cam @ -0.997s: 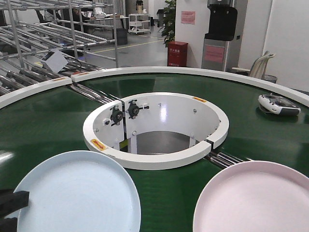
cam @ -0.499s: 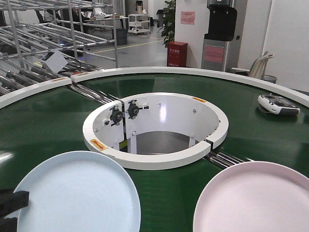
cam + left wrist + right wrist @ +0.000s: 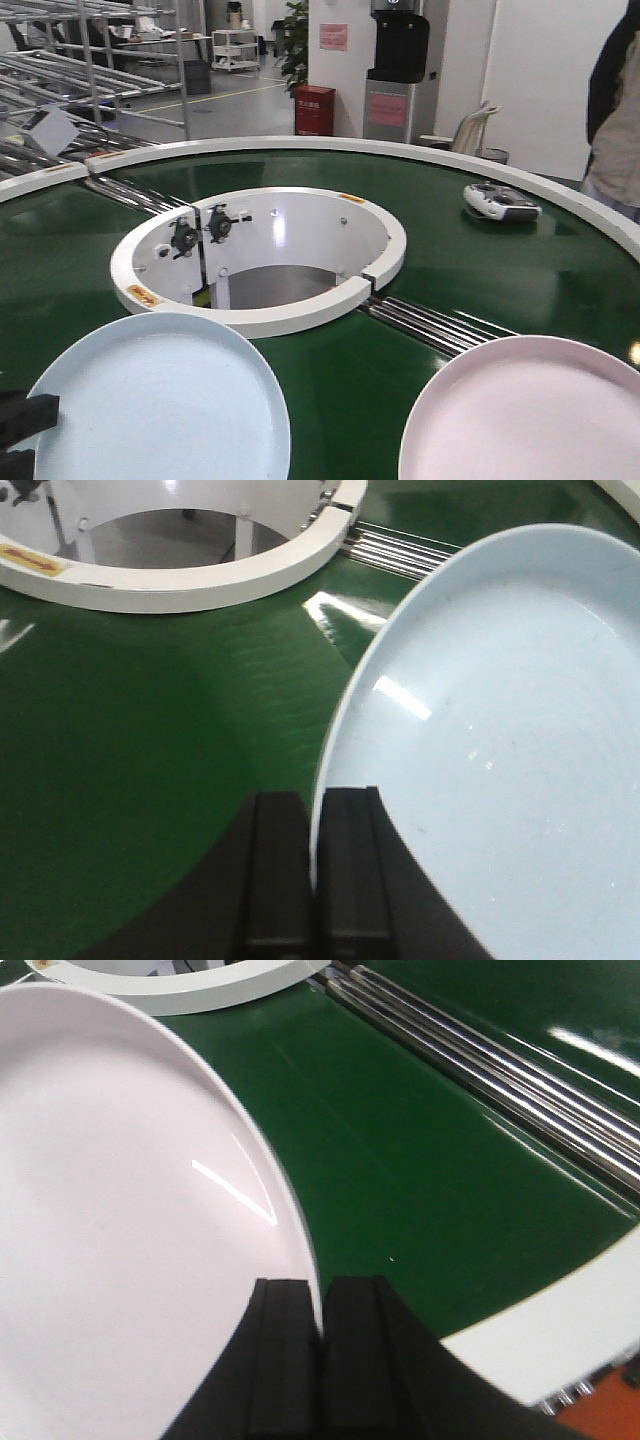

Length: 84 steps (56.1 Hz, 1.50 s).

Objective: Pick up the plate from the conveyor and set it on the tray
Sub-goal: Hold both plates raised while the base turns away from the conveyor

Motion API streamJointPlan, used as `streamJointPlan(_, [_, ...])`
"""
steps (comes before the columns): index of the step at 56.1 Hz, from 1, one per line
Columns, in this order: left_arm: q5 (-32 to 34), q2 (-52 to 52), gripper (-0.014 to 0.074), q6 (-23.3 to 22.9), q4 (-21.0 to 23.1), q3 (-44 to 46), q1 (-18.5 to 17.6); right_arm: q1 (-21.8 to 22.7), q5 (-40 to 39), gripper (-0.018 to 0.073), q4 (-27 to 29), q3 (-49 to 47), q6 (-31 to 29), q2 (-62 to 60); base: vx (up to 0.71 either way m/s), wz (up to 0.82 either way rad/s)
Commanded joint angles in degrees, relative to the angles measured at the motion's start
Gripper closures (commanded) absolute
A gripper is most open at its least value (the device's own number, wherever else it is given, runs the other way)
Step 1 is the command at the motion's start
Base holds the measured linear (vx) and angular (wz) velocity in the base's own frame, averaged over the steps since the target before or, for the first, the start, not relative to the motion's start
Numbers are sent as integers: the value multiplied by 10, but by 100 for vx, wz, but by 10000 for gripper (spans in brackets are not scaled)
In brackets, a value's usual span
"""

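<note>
Pink and glossy, the plate point(image 3: 130, 1210) is pinched at its near rim in my right tool point(image 3: 322, 1295), jaws narrow. It spreads forward and left over the conveyor point(image 3: 420, 1160). My left tool point(image 3: 312, 810) likewise clamps a blue plate point(image 3: 500, 730). No tray in view.

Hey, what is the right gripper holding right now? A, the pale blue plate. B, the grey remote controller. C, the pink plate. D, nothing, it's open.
C: in the right wrist view the right gripper is shut on the rim of the pink plate; the pale blue plate is in the left gripper.
</note>
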<state>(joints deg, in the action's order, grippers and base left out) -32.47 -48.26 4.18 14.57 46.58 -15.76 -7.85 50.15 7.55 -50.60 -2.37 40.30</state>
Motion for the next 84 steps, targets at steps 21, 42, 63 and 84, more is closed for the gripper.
streamJointPlan(21, [48,6,596,-2,9,18,-2,3,-41,568,2,-16,-2,0,-14,-53])
streamJointPlan(42, [48,6,596,-2,9,18,-2,3,-41,568,2,-16,-2,0,-16,-62])
streamJointPlan(63, [48,6,596,-2,9,18,-2,3,-41,568,2,-16,-2,0,-15,-62])
streamJointPlan(84, [47,6,594,-2,9,18,-2,3,-41,568,2,-16,-2,0,-8,-57])
